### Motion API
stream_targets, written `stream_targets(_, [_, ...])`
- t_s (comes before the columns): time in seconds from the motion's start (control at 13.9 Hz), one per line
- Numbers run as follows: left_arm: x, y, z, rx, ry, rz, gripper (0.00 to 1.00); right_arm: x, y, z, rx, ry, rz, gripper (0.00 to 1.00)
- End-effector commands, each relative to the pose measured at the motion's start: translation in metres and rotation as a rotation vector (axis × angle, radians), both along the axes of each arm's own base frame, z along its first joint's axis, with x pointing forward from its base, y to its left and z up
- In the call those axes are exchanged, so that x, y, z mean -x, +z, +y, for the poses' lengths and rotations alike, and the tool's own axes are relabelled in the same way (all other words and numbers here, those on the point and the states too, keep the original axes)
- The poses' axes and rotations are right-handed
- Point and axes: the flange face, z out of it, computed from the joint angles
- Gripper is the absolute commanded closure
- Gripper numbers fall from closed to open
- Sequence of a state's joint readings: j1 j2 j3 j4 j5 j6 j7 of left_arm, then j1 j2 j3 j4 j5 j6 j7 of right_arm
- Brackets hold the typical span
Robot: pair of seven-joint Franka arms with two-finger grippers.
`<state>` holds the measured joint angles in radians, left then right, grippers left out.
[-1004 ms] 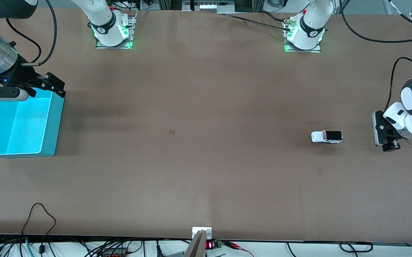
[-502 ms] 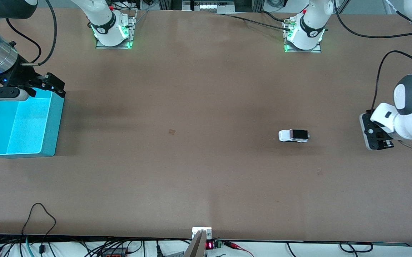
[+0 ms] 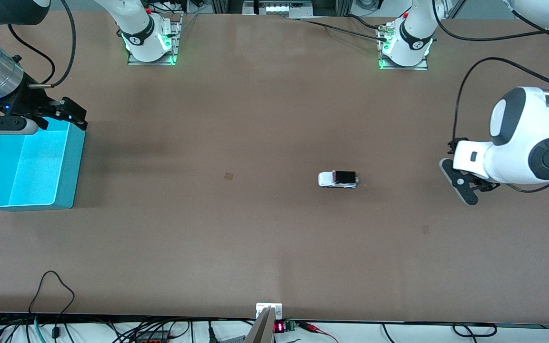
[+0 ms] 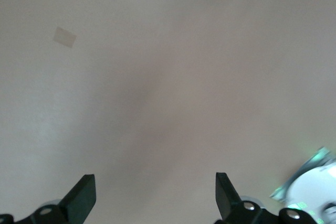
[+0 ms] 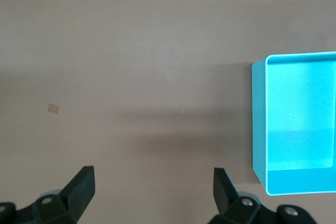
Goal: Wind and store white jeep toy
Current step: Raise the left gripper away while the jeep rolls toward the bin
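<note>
The white jeep toy [image 3: 338, 179], with its black rear roof panel, stands on the brown table about midway, toward the left arm's end. My left gripper [image 3: 465, 189] is in the air near the left arm's end of the table, well apart from the jeep. In the left wrist view it [image 4: 155, 196] is open and empty over bare table. My right gripper [image 3: 74, 116] hovers over the rim of the blue bin [image 3: 70, 166]. In the right wrist view it [image 5: 152, 190] is open and empty, with the bin [image 5: 258, 129] beside it.
A small tan patch [image 3: 229, 176] lies on the table between the jeep and the bin; it also shows in the right wrist view [image 5: 52, 108]. The two arm bases [image 3: 150, 45] [image 3: 405, 47] stand along the table's edge farthest from the front camera.
The jeep has rolled along the table toward the right arm's end. My left arm has swung the same way and turned. The right arm has not moved.
</note>
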<state>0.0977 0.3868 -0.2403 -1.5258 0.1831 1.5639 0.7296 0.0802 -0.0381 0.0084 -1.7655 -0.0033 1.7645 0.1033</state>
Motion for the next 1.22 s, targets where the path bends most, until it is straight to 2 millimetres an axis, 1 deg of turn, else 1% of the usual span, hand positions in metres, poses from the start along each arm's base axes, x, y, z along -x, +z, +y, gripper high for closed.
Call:
stream_targets(0.0, [0.001,0.035,-0.019,-0.058,0.158,-0.011,0.0,0.005,0.003,0.0,0.0,0.004,-0.003,0.0])
stream_targets(0.07, [0.002,0.05,-0.029,-0.059,0.195,-0.021,0.0,0.005,0.003,0.0,0.0,0.004,-0.003,0.0])
stream_targets(0.22, [0.002,0.078,-0.031,-0.048,0.294,-0.033,0.0,0.005,0.003,0.0,0.0,0.004,-0.003,0.0])
stream_targets(0.29, [0.002,0.084,-0.029,-0.047,0.335,-0.036,0.0,0.005,0.003,0.0,0.0,0.004,-0.003,0.0])
stream_targets(0.43, [0.005,0.114,-0.024,-0.045,0.458,-0.139,0.0,0.005,0.003,0.0,0.0,0.004,-0.003,0.0])
stream_targets(0.5, [0.007,0.124,-0.014,-0.066,0.549,-0.182,0.0,0.005,0.003,0.0,0.0,0.004,-0.003,0.0])
stream_targets(0.57, [0.014,0.129,-0.013,-0.091,0.633,-0.215,0.0,0.005,0.004,0.0,0.0,0.004,-0.004,0.0])
stream_targets(0.65, [0.022,0.137,-0.007,-0.096,0.723,-0.257,0.0,0.005,0.003,0.0,0.0,0.004,-0.003,0.0])
stream_targets(0.72, [0.035,0.145,0.004,-0.093,0.803,-0.292,0.0,0.005,0.003,0.0,0.0,0.004,-0.003,0.0])
stream_targets(0.79, [0.046,0.152,0.016,-0.087,0.82,-0.323,0.0,0.005,0.003,0.0,0.0,0.004,-0.003,0.0])
stream_targets(0.93, [0.073,0.163,0.021,-0.082,0.775,-0.333,0.0,0.005,0.003,0.0,0.0,0.004,-0.003,0.0])
stream_targets(1.0, [0.082,0.168,0.027,-0.082,0.783,-0.336,0.0,0.005,0.003,0.0,0.0,0.005,-0.003,0.0])
stream_targets(1.08, [0.084,0.165,0.032,-0.082,0.786,-0.33,0.0,0.005,0.003,0.0,0.0,0.004,-0.003,0.0])
stream_targets(1.15, [0.087,0.167,0.033,-0.082,0.786,-0.33,0.0,0.005,0.003,0.0,0.0,0.004,-0.003,0.0])
